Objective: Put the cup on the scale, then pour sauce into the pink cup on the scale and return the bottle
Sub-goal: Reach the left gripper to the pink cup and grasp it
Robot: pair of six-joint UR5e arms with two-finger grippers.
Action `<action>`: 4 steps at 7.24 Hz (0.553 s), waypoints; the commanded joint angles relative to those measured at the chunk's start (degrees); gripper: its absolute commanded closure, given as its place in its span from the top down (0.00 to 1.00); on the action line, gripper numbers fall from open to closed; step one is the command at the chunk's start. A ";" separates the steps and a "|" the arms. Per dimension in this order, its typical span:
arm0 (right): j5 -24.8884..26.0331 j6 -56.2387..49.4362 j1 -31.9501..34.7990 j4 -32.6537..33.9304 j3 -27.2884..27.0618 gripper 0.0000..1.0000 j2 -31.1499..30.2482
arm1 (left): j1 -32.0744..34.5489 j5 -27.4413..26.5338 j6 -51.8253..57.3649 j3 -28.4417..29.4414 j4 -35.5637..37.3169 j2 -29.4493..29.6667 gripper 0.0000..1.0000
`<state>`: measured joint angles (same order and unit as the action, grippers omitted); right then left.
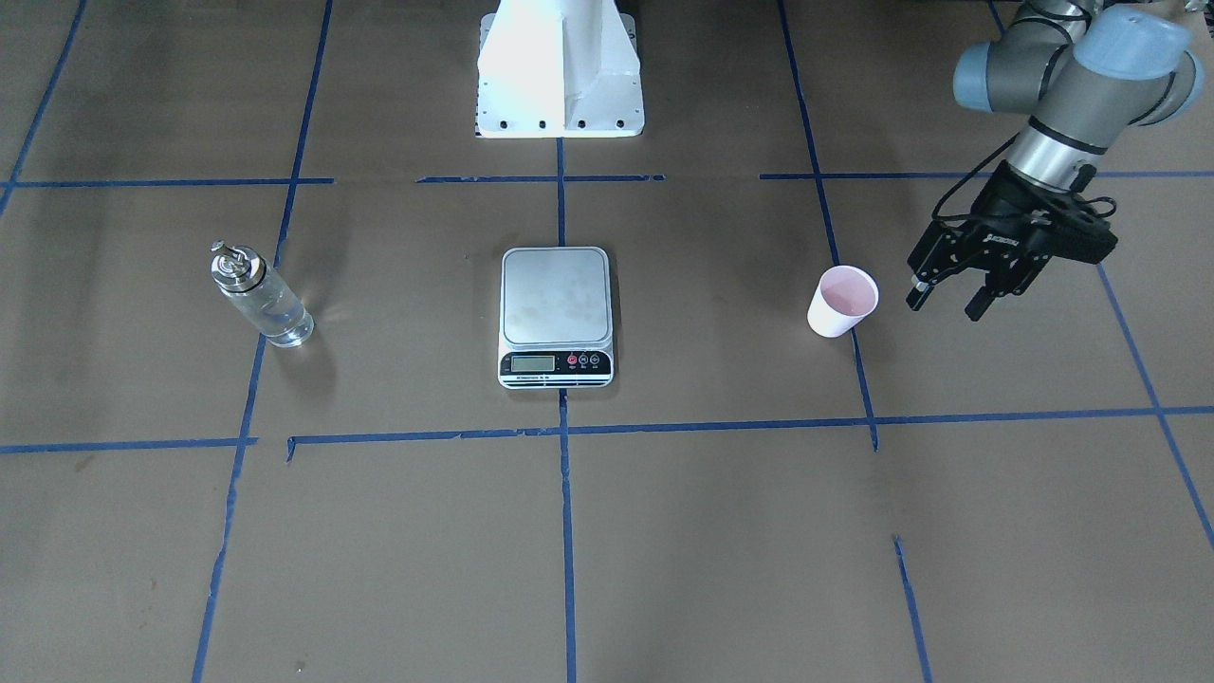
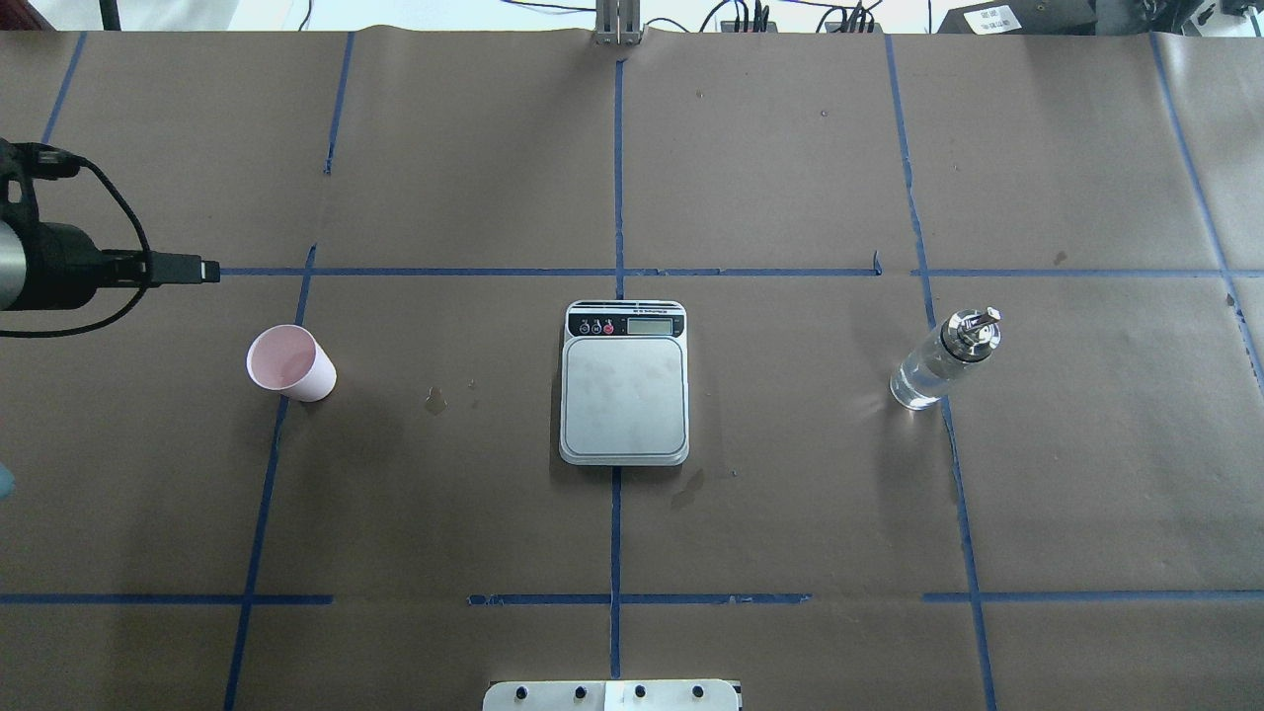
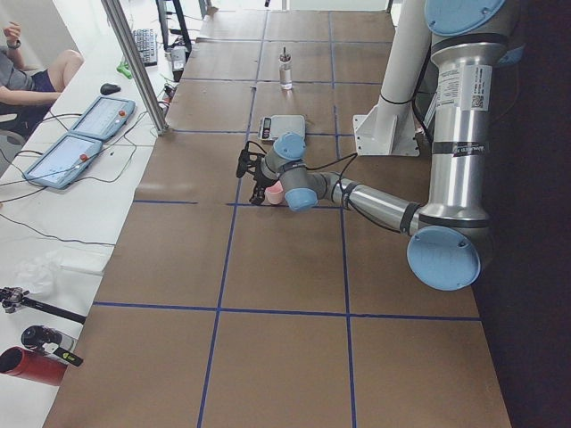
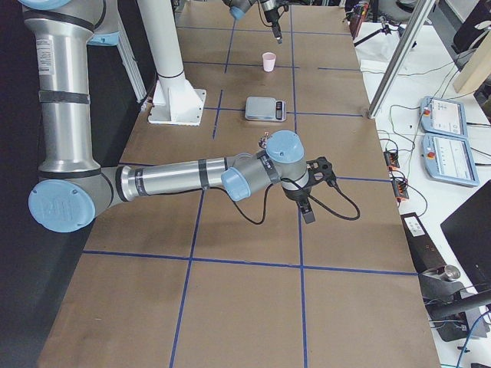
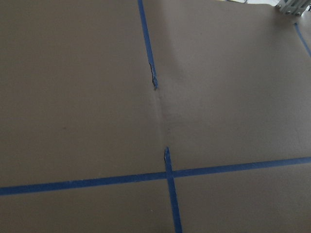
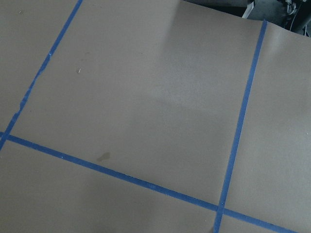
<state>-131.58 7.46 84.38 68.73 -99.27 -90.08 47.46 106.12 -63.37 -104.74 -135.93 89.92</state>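
The cup (image 1: 842, 302), white outside and pink inside, stands upright on the brown paper; it also shows in the overhead view (image 2: 289, 362). My left gripper (image 1: 948, 301) is open and empty, just beside the cup on the side away from the scale, not touching it. The scale (image 1: 556, 313) lies at the table's middle with a bare platform (image 2: 624, 383). The clear bottle (image 1: 261, 294) with its silver cap stands upright on the far side of the scale (image 2: 943, 360). My right gripper (image 4: 307, 208) shows only in the exterior right view, near the table's operator edge; it is open.
The white robot base (image 1: 560, 76) stands behind the scale. Blue tape lines grid the paper. Both wrist views show paper and tape, with some equipment past the paper's edge. Two tablets (image 3: 85, 134) and a seated person (image 3: 27, 62) are past the table's edge.
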 commanded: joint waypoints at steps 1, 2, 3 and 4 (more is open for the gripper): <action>0.00 0.01 -0.01 0.00 0.13 1.00 -0.01 | -3.68 -3.28 -3.60 -0.11 0.93 0.16 0.59; 0.00 0.01 -0.01 0.00 0.13 1.00 -0.01 | -4.30 -3.29 -3.60 -0.03 0.93 0.16 0.59; 0.00 0.01 -0.01 0.00 0.13 1.00 -0.01 | -5.26 -3.38 -3.60 -0.03 0.93 0.25 0.59; 0.00 0.01 -0.01 0.00 0.13 1.00 -0.01 | -6.32 -3.47 -3.60 -0.03 0.93 0.25 0.59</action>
<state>-131.57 7.47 84.38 68.73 -99.15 -90.09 42.40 102.82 -66.91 -104.78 -135.01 90.14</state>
